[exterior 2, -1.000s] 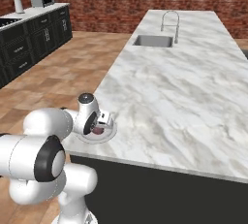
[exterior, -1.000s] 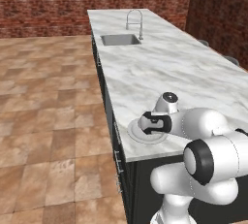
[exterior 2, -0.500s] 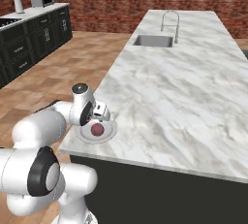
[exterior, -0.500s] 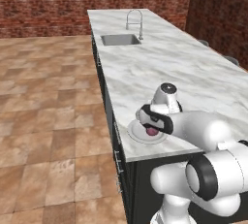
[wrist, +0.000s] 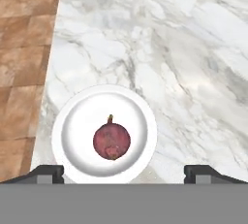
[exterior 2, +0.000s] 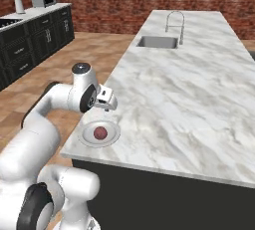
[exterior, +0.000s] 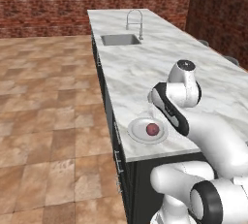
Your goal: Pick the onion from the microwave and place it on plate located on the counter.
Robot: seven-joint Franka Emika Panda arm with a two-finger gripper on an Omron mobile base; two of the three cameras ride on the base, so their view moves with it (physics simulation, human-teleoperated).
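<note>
- The onion (wrist: 112, 142) lies alone at the middle of the plate (wrist: 77, 121), on its side, with nothing touching it; half a second ago the claw was right over it, a second ago down at the plate.
- The claw (exterior 2: 107, 99) has since lifted and drawn back; it now hangs above the plate's far side, its fingertips (wrist: 48, 172) spread wide and empty.
- To my eye that means the drop is made and the task is as good as done.
- The plate sits close to the tabletop (exterior: 145, 68) corner, near the floor-side edge and the near end, so a nudge there could tip it off.
- Beyond it the marble runs bare up to the sink (exterior: 120, 39) and faucet (exterior: 134, 22), giving the arm open room to withdraw upward and inward.
</note>
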